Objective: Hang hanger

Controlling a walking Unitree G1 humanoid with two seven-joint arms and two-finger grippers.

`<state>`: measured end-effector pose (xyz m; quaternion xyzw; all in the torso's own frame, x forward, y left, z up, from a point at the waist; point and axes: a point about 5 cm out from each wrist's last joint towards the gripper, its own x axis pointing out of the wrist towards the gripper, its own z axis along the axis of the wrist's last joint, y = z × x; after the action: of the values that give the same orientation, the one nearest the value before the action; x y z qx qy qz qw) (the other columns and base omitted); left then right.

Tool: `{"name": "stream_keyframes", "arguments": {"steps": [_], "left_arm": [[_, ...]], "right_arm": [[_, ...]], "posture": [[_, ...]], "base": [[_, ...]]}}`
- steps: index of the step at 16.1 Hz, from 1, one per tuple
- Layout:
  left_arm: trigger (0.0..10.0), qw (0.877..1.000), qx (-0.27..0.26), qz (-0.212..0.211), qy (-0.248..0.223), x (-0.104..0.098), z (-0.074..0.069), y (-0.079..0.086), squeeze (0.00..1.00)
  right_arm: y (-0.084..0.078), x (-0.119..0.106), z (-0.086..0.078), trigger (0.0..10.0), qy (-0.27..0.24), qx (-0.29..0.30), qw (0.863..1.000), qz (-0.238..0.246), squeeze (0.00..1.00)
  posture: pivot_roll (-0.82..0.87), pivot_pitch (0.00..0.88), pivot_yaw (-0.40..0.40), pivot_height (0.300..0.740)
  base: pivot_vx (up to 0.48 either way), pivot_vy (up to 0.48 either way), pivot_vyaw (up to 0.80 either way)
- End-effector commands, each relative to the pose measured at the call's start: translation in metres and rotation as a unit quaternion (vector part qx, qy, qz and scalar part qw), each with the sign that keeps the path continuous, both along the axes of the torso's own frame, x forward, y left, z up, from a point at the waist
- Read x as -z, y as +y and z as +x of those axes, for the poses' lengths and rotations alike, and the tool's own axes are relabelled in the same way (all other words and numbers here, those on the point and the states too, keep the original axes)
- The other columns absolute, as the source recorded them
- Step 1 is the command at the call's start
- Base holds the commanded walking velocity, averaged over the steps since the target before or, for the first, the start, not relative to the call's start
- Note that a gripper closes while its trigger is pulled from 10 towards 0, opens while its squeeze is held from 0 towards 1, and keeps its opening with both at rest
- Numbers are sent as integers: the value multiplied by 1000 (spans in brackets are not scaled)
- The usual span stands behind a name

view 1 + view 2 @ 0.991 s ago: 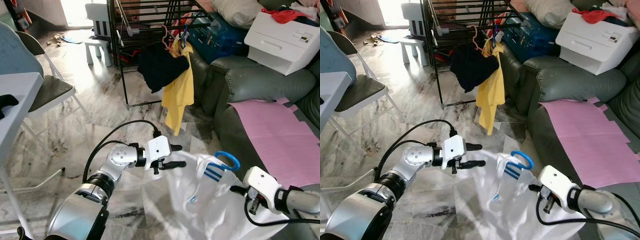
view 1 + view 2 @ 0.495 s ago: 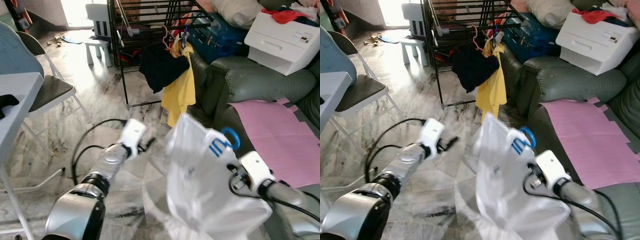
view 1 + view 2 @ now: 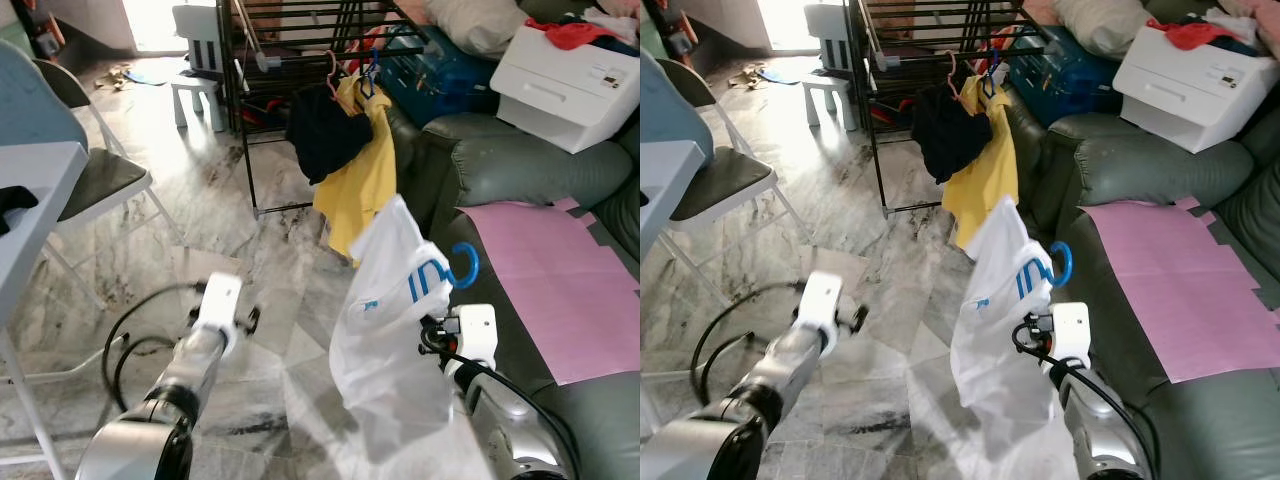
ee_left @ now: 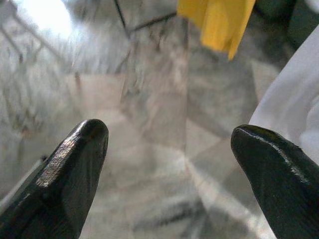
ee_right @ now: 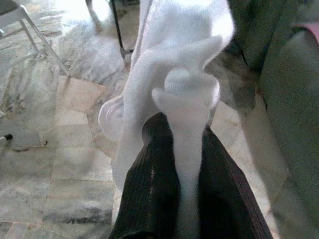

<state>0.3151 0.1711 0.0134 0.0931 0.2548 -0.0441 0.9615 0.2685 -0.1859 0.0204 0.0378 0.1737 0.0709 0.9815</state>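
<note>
a blue hanger [image 3: 463,264] carrying a white shirt [image 3: 385,330] is held up beside the grey sofa [image 3: 520,170], the fabric pinched by the right gripper [image 5: 180,149]. the left gripper [image 4: 169,164] is spread above the marble floor [image 3: 270,260], near the drying rack [image 3: 290,60].

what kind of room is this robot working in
Most likely a lived-in living room doubling as a laundry spot: a grey-green sofa, a black drying rack with a yellow shirt hung on it, and a marble-tiled floor.
</note>
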Motion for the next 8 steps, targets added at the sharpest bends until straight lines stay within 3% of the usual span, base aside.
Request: {"name": "stream_keyframes", "arguments": {"steps": [1, 2, 3, 4, 5, 8], "left_arm": [[10000, 1000, -9, 14, 12, 5, -5, 5, 902], [10000, 1000, -17, 9, 25, 12, -11, 8, 310], [10000, 999, -22, 14, 32, 16, -16, 11, 0], [10000, 999, -18, 24, 40, 21, -21, 13, 0], [10000, 998, -14, 24, 52, 26, -26, 13, 0], [10000, 998, -6, 6, 56, 29, -29, 8, 0]], "right_arm": [[-2, 1, 1, 0, -9, 13, 1000, 2, 0], [0, 11, -4, 0, 7, 18, 1000, 5, 0], [2, 19, -8, 0, 15, 22, 1000, 8, 0], [3, 22, -11, 3647, 17, 29, 999, 13, 0], [3, 23, -11, 10000, 14, 35, 999, 14, 0], [3, 23, -13, 10000, 11, 36, 999, 13, 0]], "posture": [[94, 0, -73, 740], [98, 0, -76, 740], [96, 0, -81, 740], [93, 0, -83, 740], [85, 0, -81, 740], [64, 0, -75, 740]], "base": [[0, 0, 0], [0, 0, 0], [0, 0, 0], [0, 0, 0], [0, 0, 0], [0, 0, 0]]}}
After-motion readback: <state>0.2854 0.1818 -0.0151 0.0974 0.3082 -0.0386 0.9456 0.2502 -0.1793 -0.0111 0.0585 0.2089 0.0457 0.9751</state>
